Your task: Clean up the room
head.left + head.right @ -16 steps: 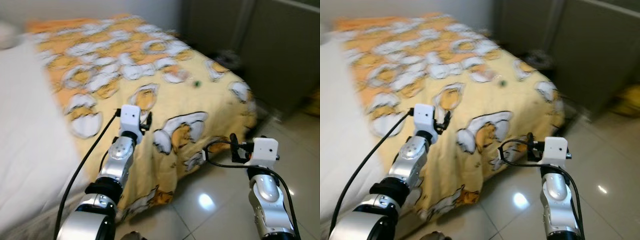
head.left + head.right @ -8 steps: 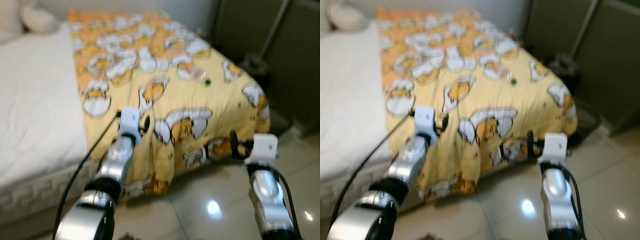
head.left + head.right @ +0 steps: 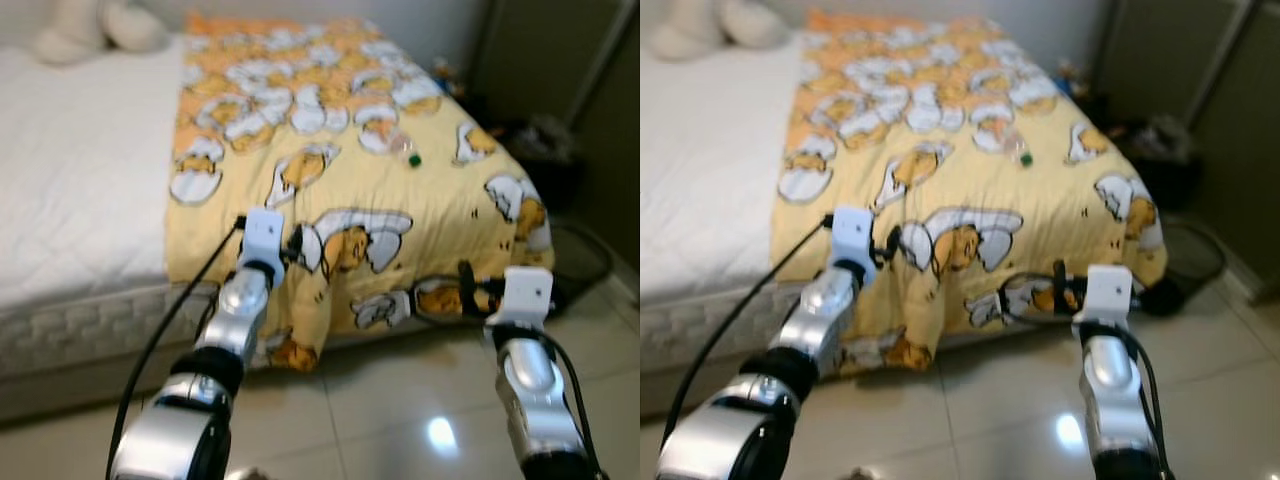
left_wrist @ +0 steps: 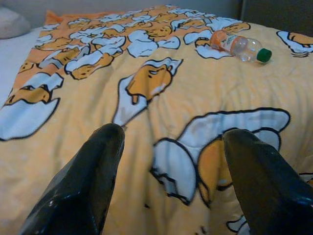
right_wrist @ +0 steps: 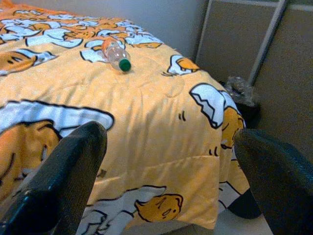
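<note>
- Clear plastic bottle with green cap lies on the yellow patterned bedspread, toward the bed's far right edge.
- Left claw and right claw are both released, empty.
- Bottle lies ahead of both, long axis slanting away; nearer arm cannot be judged.

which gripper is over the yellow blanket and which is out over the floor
The left gripper is over the yellow blanket; the right gripper is off its foot edge, above the tiled floor.

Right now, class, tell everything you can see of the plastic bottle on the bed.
The plastic bottle is small and clear, with a green cap and an orange label round its far half. It looks empty or nearly so. It lies on its side on the yellow cartoon-print blanket, well onto the bed, cap pointing toward the foot end. Only the blanket touches it.
</note>
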Motion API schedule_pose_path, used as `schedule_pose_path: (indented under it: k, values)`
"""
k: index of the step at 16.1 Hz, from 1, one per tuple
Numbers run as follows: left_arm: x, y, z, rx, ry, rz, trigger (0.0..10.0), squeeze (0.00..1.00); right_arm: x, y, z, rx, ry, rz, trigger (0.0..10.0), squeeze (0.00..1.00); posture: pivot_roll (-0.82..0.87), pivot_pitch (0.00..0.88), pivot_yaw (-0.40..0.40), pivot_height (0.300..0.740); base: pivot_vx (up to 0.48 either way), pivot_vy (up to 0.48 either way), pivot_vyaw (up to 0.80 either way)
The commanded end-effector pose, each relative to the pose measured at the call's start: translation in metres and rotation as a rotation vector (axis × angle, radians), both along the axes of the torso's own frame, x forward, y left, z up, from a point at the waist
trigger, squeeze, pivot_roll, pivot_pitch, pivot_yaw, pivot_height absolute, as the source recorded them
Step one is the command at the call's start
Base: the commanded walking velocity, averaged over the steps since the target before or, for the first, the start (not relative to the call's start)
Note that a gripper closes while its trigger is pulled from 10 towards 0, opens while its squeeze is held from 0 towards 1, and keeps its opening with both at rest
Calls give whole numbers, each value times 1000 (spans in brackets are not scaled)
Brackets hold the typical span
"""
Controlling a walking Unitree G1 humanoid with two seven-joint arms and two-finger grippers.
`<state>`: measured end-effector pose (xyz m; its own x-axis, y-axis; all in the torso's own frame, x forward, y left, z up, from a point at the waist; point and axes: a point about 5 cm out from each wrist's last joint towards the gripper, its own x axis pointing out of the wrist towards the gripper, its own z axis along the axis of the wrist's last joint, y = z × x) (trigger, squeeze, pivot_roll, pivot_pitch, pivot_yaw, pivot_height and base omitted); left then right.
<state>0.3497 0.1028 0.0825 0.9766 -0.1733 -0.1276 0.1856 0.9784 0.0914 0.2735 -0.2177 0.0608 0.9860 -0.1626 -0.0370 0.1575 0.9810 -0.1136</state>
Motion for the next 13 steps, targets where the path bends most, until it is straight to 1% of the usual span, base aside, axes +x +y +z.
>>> schedule_pose_path:
  k: [1, 7, 8, 9, 10, 11, 13]
  values:
    - [1, -8, 3, -5, -9, -19, 10000, 0, -2, -5, -1, -11, 3, -17, 10000, 0, -38, 0, 44, 740, 0, -465, 463]
    - [2, -6, 3, -18, -8, 1, 10000, 0, 0, -6, -3, -15, 16, -2, 10000, 0, -23, 0, 28, 740, 0, -463, 456]
    - [3, -4, 4, -36, -16, 16, 10000, 0, 1, -4, -3, -14, 18, 12, 10000, 0, -16, 0, 25, 740, 0, -454, 531]
    - [4, 0, 11, -56, -63, 45, 10000, 0, -1, 6, -8, 6, 23, 47, 10000, 0, 0, 0, 21, 740, 0, 0, 556]
    - [4, -1, 12, -46, -70, 33, 10000, 0, -2, 8, -9, 19, 22, 50, 10000, 0, 0, 0, 21, 740, 0, 0, 556]
    - [3, -2, 17, -76, -114, 7, 10000, 0, -1, 12, -11, 21, 36, 49, 10000, 0, 5, 0, 18, 740, 0, 0, 619]
    - [3, -4, 21, -136, -119, -10, 10000, 0, 6, 23, -7, 35, 12, 84, 10000, 0, 12, 0, 27, 740, 480, 0, 0]
